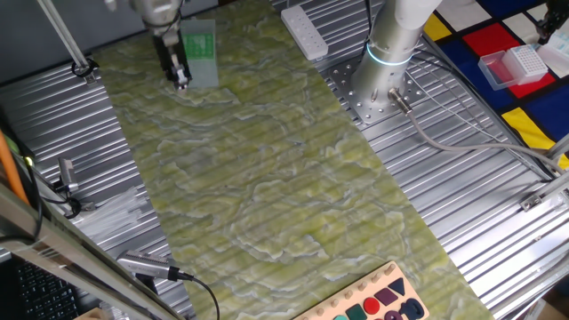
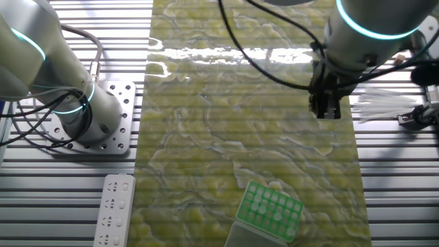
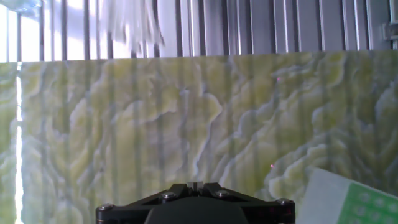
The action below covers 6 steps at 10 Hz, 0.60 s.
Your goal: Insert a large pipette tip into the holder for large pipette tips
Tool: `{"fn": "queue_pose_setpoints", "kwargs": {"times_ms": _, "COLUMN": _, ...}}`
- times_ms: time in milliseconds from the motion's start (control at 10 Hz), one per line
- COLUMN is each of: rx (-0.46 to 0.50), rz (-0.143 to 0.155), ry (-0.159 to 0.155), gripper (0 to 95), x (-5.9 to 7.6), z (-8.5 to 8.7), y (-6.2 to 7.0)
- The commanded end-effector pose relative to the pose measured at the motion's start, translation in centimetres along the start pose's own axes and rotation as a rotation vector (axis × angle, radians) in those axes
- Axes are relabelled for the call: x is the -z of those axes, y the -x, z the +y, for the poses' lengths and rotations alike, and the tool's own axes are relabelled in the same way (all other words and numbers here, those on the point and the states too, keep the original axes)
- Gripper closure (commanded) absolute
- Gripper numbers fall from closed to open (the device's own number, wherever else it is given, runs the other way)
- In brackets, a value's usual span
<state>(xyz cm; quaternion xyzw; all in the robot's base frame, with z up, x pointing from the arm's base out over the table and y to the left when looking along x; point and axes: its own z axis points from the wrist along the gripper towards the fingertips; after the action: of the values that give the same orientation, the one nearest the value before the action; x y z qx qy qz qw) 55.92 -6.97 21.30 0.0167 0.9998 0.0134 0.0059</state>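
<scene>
Hand view: gripper (image 3: 194,185) fingers pressed together, empty; thin translucent whitish plastic pipette tips (image 3: 134,25) look featherlight, slippery — pinch mid-shaft.

A robotics lab: a ribbed aluminium counter (image 1: 480,222) with a bolted arm base (image 2: 89,123), a green tip rack (image 2: 271,209), a clear tip box (image 1: 517,64) and loose pipette tips (image 2: 384,106).

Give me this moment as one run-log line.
pincer: above mat, nothing visibly held | holder: on mat, no tip visibly inserted | loose tips: beside mat, apart from pincer | jaws: shut
</scene>
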Motion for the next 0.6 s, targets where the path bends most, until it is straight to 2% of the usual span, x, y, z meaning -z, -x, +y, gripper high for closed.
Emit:
{"fn": "queue_pose_setpoints", "kwargs": {"times_ms": 100, "rx": 0.021, "rz": 0.034, "ry": -0.012, "gripper": 95.0, "x": -0.6, "z": 1.3, "y": 0.0}}
{"fn": "queue_pose_setpoints", "kwargs": {"times_ms": 200, "rx": 0.020, "rz": 0.036, "ry": -0.018, "gripper": 95.0, "x": -0.7, "z": 1.6, "y": -0.1}}
{"fn": "queue_pose_setpoints", "kwargs": {"times_ms": 400, "rx": 0.015, "rz": 0.030, "ry": -0.026, "gripper": 95.0, "x": -2.2, "z": 2.3, "y": -0.8}}
{"fn": "queue_pose_setpoints", "kwargs": {"times_ms": 600, "rx": 0.018, "rz": 0.031, "ry": -0.027, "gripper": 95.0, "x": -2.3, "z": 2.3, "y": -0.9}}
